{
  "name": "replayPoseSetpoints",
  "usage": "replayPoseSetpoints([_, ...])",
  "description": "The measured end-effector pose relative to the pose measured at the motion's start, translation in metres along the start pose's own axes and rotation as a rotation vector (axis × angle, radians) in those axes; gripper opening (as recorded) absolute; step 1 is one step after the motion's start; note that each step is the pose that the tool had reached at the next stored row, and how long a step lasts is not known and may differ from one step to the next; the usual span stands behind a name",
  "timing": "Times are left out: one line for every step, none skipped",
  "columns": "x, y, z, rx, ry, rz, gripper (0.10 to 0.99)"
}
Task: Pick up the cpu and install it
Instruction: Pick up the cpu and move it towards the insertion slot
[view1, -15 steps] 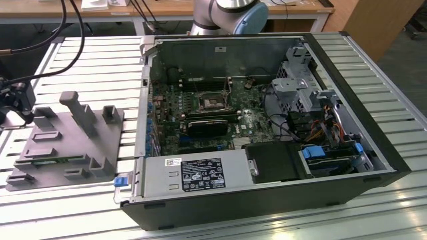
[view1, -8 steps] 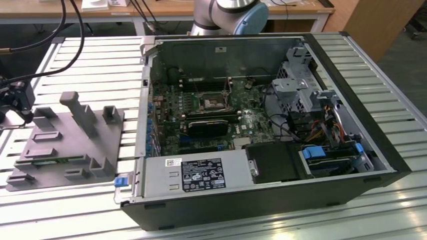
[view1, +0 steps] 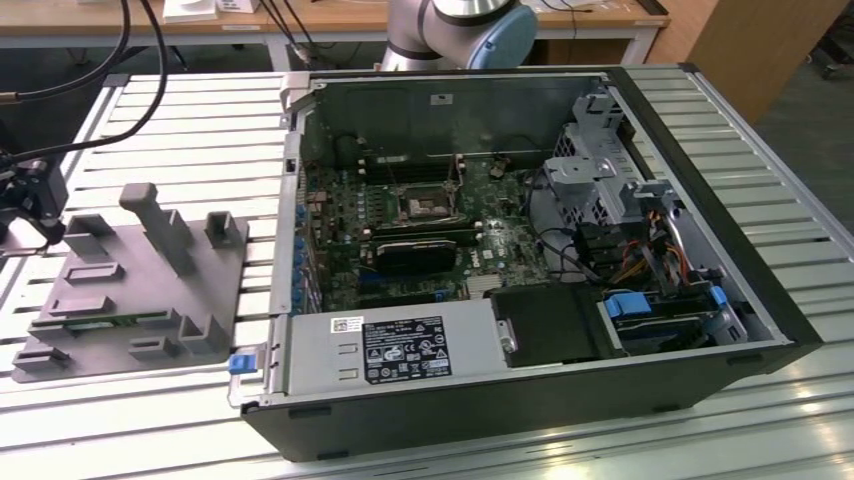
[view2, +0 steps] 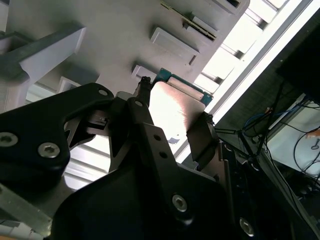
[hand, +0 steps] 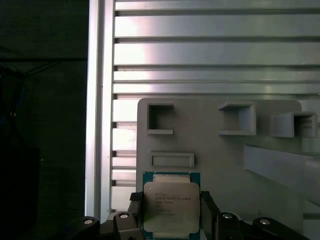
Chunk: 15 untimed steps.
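the cpu (hand: 171, 205) is a thin, flat square with a shiny metal top and a narrow green rim. it is held above one edge of the grey holder block (hand: 220, 165), between the claw's fingers. i judge it light and rigid but easily harmed. the polished lid is slippery, and the underside and corners would not forgive a knock or a skewed squeeze. the safest hold is on two opposite rim edges, kept level, never on the top face. in both wrist views the claw is drawn in to the chip's width, with its fingertips (hand: 136, 212) apparently against opposite edges. the chip has left its seat. counted: one cpu, one claw with two fingers, and one holder block with several upright posts and pockets. there is also one open computer case (view1: 747, 270) containing one green motherboard (view1: 507, 250) and one dark socket (view1: 430, 207). block and case sit apart on the slatted metal desk (view1: 187, 150), the block toward the exterior view's left.
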<state>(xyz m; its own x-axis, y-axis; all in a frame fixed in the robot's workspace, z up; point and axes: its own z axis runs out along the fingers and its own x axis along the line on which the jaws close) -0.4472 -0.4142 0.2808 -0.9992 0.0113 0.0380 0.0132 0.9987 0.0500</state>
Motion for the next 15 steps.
replayPoseSetpoints([0.0000, 0.0000, -0.0005, 0.000, 0.0001, 0.000, 0.545])
replayPoseSetpoints([0.0000, 0.0000, -0.0009, 0.000, 0.0000, 0.000, 0.545])
replayPoseSetpoints([0.0001, 0.0000, -0.0013, 0.000, 0.0000, 0.000, 0.545])
replayPoseSetpoints([0.0001, 0.0001, -0.0017, 0.000, 0.0000, 0.000, 0.545])
replayPoseSetpoints([0.0001, 0.0001, -0.0022, 0.000, 0.0000, 0.000, 0.545])
replayPoseSetpoints([0.0001, 0.0001, -0.0026, 0.000, 0.0001, 0.000, 0.545])
replayPoseSetpoints([0.0001, 0.0001, -0.0031, 0.000, 0.0002, 0.000, 0.545])
replayPoseSetpoints([0.0002, 0.0002, -0.0036, 0.000, 0.0001, 0.000, 0.545])
replayPoseSetpoints([0.0002, 0.0002, -0.0040, 0.000, 0.0001, 0.000, 0.545])
replayPoseSetpoints([0.0002, 0.0002, -0.0046, 0.000, 0.0001, 0.000, 0.545])
replayPoseSetpoints([0.0002, 0.0003, -0.0051, 0.000, 0.0001, 0.000, 0.545])
replayPoseSetpoints([0.0002, 0.0003, -0.0055, 0.000, 0.0000, 0.000, 0.545])
replayPoseSetpoints([0.0002, 0.0003, -0.0060, 0.000, 0.0000, 0.000, 0.545])
replayPoseSetpoints([0.0003, 0.0003, -0.0065, 0.000, 0.0001, 0.000, 0.545])
replayPoseSetpoints([0.0003, 0.0003, -0.0069, 0.000, 0.0001, 0.000, 0.545])
